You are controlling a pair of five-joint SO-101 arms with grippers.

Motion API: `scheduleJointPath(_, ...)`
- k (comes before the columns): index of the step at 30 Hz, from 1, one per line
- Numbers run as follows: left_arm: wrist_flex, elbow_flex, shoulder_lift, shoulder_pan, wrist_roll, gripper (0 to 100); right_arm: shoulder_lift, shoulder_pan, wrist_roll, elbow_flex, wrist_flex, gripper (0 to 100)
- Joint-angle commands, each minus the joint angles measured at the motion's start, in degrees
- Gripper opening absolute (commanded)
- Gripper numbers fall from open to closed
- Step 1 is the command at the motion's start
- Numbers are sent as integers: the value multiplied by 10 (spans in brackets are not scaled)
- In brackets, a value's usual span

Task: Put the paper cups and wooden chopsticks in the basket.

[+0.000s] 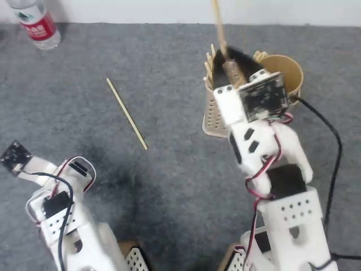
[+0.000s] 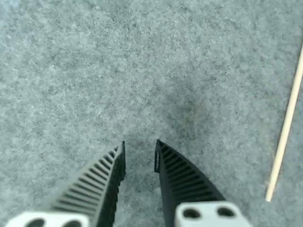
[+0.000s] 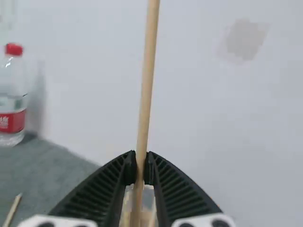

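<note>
Over at the right of the grey mat, the basket stands with a paper cup against its far side. Above it the right gripper is clamped on a held chopstick standing nearly upright, and with most of its length above the jaws I reckon it could tip over the rim and fall outside on release. Nearer, the left gripper hangs empty, jaws narrowly parted, near the loose chopstick lying flat on the mat, and so thin a stick may roll away from a grab.
</note>
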Motion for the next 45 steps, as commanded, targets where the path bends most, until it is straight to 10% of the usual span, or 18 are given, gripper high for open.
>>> scheduleJointPath(1,1,-14,-8,3,-4,93,40,43,6,3,-96,7)
scheduleJointPath(17,-5,-14,-8,4,-4,93,166,85,-146,27,-167,7)
scheduleJointPath(35,-6,-10,-8,4,-4,92,124,72,-116,98,-160,12)
scheduleJointPath(45,-6,-10,-8,4,-4,92,124,63,-120,97,-145,203)
